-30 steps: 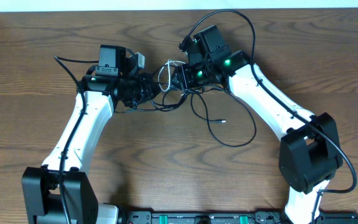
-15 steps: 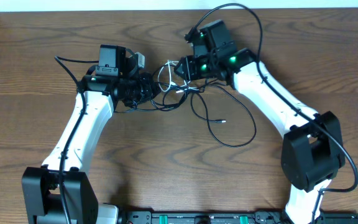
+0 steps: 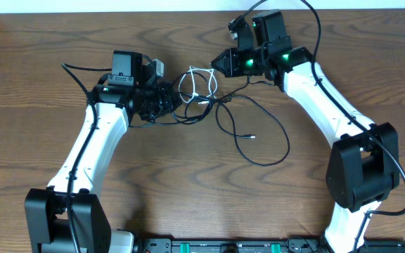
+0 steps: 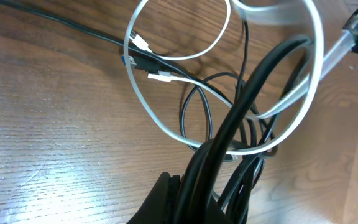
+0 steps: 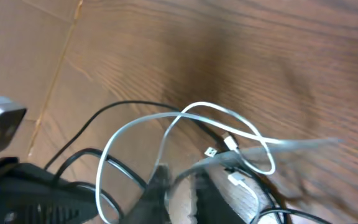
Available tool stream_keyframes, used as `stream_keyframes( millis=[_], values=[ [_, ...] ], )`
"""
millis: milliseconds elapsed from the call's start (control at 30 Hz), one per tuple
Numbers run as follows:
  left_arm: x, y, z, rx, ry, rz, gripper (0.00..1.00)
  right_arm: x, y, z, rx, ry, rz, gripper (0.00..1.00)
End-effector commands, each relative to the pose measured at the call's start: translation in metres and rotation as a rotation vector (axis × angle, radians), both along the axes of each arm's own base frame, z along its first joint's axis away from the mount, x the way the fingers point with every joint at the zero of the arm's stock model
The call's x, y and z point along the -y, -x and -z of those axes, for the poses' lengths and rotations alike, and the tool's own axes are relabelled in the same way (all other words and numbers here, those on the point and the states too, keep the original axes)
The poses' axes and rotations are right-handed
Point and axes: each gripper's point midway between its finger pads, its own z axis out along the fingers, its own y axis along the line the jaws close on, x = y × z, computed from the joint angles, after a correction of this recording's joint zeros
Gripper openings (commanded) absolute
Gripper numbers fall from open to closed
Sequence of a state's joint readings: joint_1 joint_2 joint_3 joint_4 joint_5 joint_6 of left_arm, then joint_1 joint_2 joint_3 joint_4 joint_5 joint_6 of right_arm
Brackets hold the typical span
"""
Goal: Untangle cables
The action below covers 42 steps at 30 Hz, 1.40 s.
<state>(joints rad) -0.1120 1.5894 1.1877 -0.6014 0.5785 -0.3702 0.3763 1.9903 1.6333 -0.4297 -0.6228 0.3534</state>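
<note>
I'm watching the wood-grain bench (image 3: 188,204) from overhead. The cables (image 3: 213,105) are lying in a tangle toward its far side, between the two arms, with the long axis running left to right. Most are thin and black. One black tail is sweeping out of the knot toward the arms' bases in a wide loop. Another is ending in a small plug (image 3: 252,137) that is pointing right.

The white cable (image 3: 195,82) is looping over the black ones and stretching up and right toward the right fingers (image 3: 222,62). The left fingers (image 3: 167,100) are clamping fully closed on a bundle of black cables at the tangle's left end. The right fingers are sitting at the white loop's right end. Their own view is blurring, so I'm not able to tell whether they are gripping it, but they are standing nearly closed.
</note>
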Motion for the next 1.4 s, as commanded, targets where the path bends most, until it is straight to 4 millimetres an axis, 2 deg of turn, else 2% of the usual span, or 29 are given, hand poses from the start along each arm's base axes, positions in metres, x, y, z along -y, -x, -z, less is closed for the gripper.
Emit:
stream_keyframes(
  millis=[0,67,367,433,567,633,767,867,900,1167,1300,1367],
  values=[
    [0.0,-0.001,-0.009,0.017,0.016,-0.006,0.08,-0.007,0.009,-0.004,-0.013,-0.015,-0.028,0.33],
    [0.0,-0.001,-0.009,0.017,0.017,-0.006,0.08,-0.011,0.013,0.002,-0.022,0.017,-0.023,0.37],
    [0.0,-0.001,-0.009,0.017,0.017,-0.006,0.08,-0.022,0.022,0.019,-0.032,0.135,0.044,0.38],
    [0.0,-0.001,-0.009,0.017,0.017,-0.006,0.07,-0.02,0.019,0.02,-0.033,0.148,0.071,0.31],
    [0.0,-0.001,-0.009,0.018,0.016,-0.006,0.08,-0.015,0.008,0.016,0.002,0.143,0.105,0.02],
    [0.0,-0.001,-0.009,0.018,0.013,-0.007,0.08,-0.013,0.001,0.006,0.027,0.105,0.102,0.01],
    [-0.001,-0.002,-0.009,0.018,0.009,-0.009,0.08,-0.009,-0.006,-0.026,0.084,-0.002,0.06,0.01],
    [-0.007,-0.003,-0.005,0.017,-0.026,-0.028,0.08,0.013,-0.012,-0.067,0.149,-0.071,0.072,0.01],
    [-0.01,-0.003,-0.003,0.013,-0.045,-0.038,0.08,0.026,-0.013,-0.086,0.179,-0.094,0.084,0.01],
    [-0.025,-0.001,0.008,-0.011,-0.134,-0.08,0.08,0.112,-0.002,-0.191,0.367,-0.221,0.137,0.01],
    [-0.03,-0.002,0.012,-0.015,-0.165,-0.091,0.08,0.159,0.006,-0.223,0.408,-0.262,0.204,0.01],
    [-0.03,-0.002,0.012,-0.018,-0.166,-0.091,0.08,0.18,0.009,-0.232,0.412,-0.279,0.234,0.01]
  ],
)
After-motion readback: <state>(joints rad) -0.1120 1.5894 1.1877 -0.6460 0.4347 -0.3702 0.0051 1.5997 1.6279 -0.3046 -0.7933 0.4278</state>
